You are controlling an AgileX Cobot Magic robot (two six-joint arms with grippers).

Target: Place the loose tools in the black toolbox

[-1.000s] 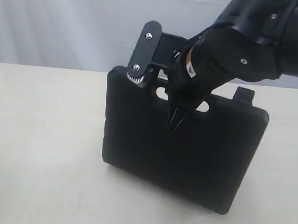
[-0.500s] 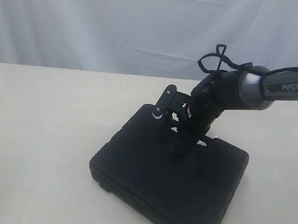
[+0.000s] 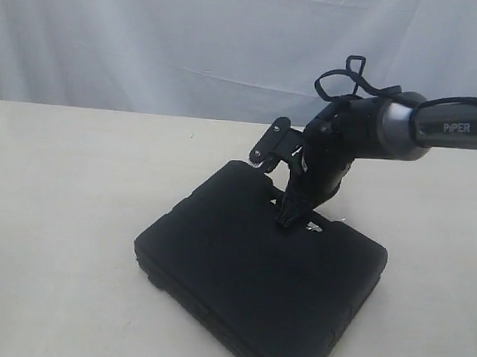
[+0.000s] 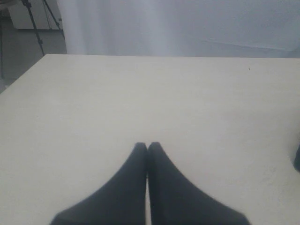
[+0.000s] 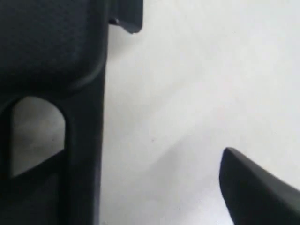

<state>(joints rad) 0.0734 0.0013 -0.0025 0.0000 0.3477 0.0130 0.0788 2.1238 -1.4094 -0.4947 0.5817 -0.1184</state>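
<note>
While the closed black toolbox lies flat on the table, the right gripper — fingers parted, one clear of the slot handle — hangs directly over its far handle edge; the left gripper, pressed together, sits well apart.

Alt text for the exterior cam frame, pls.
A closed black toolbox lies flat on a beige table, with the right gripper reaching down to the edge where its handle slot is. A white curtain hangs behind the table.
</note>
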